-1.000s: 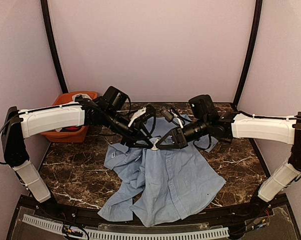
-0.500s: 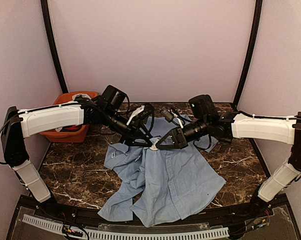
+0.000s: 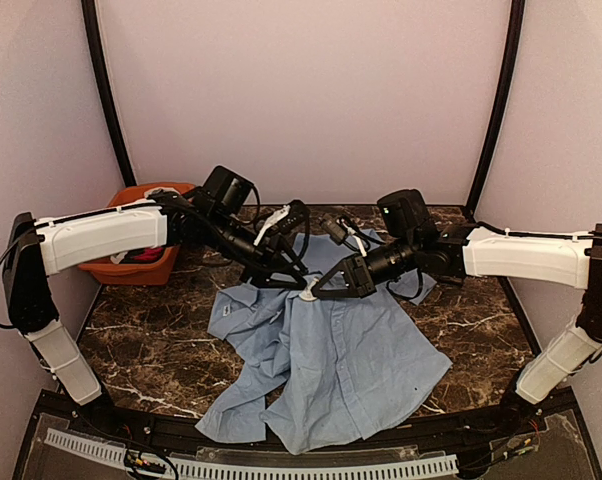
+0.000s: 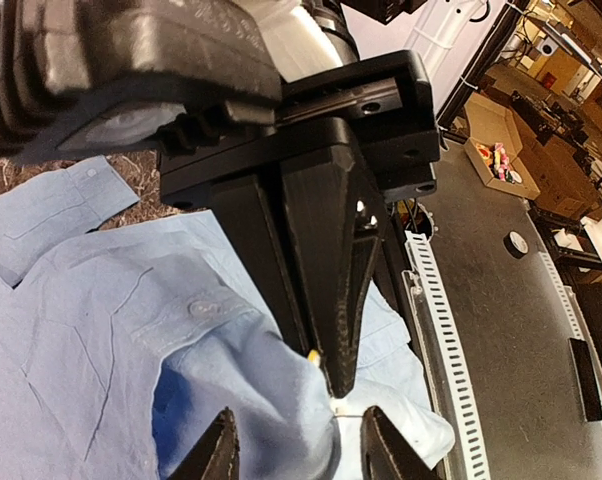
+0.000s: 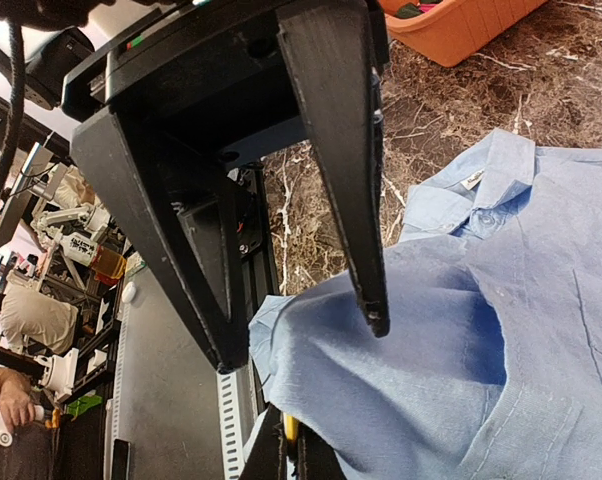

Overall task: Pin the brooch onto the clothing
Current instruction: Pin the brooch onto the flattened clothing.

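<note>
Light blue shirt point(image 3: 331, 350) spread on the marble table point(image 3: 131, 330). Right gripper point(image 3: 316, 289), jaws closed, pinches a raised fold of the fabric, a small yellow piece point(image 5: 290, 428) showing between its fingertips. Left gripper point(image 3: 284, 268), jaws partly apart, is directly opposite, its fingers point(image 5: 366, 290) astride the same fold. Orange bin point(image 3: 141, 262) lies behind the left arm.

no legible text or labels

An orange bin point(image 3: 131, 262) is sitting at the far left corner of the dark marble tabletop point(image 3: 151, 340), holding red and white items. A white slotted rail point(image 3: 281, 468) is running along the near edge.
</note>
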Tool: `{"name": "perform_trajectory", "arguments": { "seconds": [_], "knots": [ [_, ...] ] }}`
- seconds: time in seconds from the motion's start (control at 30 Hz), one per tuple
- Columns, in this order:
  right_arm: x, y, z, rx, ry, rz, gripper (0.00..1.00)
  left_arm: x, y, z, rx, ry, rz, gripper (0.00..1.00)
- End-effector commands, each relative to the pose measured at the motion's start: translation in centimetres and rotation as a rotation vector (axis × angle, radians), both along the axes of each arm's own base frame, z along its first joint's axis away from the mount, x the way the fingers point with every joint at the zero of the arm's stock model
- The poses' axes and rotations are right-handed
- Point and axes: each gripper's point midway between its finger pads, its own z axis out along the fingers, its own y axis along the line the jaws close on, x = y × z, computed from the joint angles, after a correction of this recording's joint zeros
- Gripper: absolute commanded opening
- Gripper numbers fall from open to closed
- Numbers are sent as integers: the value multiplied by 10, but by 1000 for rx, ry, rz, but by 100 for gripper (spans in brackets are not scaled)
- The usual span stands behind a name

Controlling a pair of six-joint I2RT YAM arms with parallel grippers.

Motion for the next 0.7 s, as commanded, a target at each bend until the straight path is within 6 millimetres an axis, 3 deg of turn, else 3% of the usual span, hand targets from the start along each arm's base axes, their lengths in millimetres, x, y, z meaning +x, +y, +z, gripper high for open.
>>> {"name": "perform_trajectory", "arguments": {
  "seconds": [0.0,0.67],
  "knots": [
    [-1,6,11,31,-29,29,0,-2,-3,3,5,-6,-14,42],
    [-2,6,15,36,-35,30,0,0,-6,-8,65,-26,-1,40]
  ]
}}
